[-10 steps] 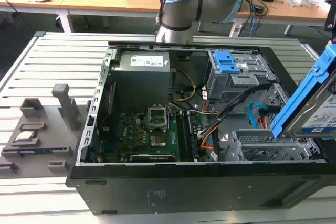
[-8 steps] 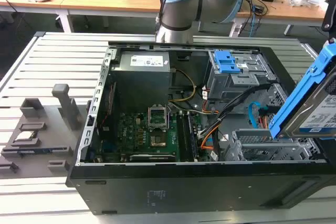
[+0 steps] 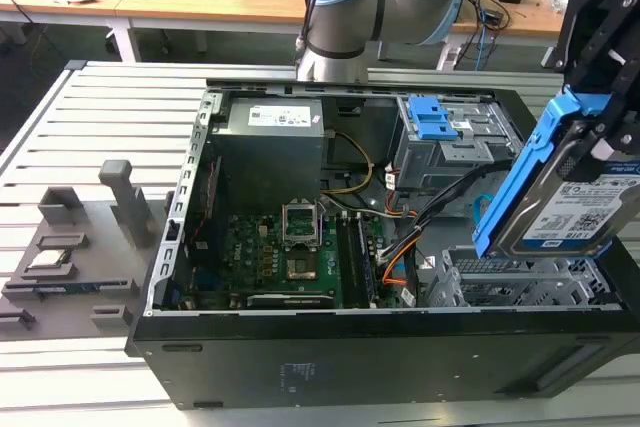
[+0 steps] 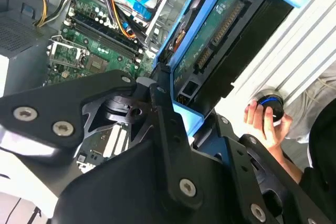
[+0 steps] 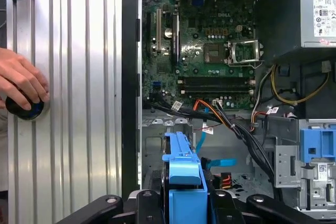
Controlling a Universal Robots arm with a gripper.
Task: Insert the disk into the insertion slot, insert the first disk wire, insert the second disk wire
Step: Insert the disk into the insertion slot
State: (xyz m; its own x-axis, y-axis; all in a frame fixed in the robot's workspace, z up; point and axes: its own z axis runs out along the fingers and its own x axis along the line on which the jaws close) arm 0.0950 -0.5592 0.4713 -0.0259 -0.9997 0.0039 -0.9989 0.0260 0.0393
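My gripper (image 3: 592, 127) is shut on the disk (image 3: 575, 192), a silver drive with a white-and-blue label in a bright blue carrier. It hangs tilted, its lower end just above the insertion slot (image 3: 520, 285), the silver perforated cage at the case's front corner on the exterior view's right. In the second wrist view the disk's green circuit side (image 4: 220, 30) shows. The first wrist view has the blue carrier (image 5: 181, 182) between my fingers over the cage (image 5: 155, 148). The first disk wire (image 5: 207, 107), orange-red, and the second disk wire (image 5: 202, 142), light blue, lie loose inside the case beside the slot.
The open black computer case (image 3: 300, 367) lies on a slatted metal table (image 3: 90, 117). A taller grey cage with blue tabs (image 3: 445, 142), a power supply (image 3: 270, 147) and thick black cables (image 3: 440, 202) crowd the inside. A person's hand (image 5: 21, 85) rests on a black knob beside the case.
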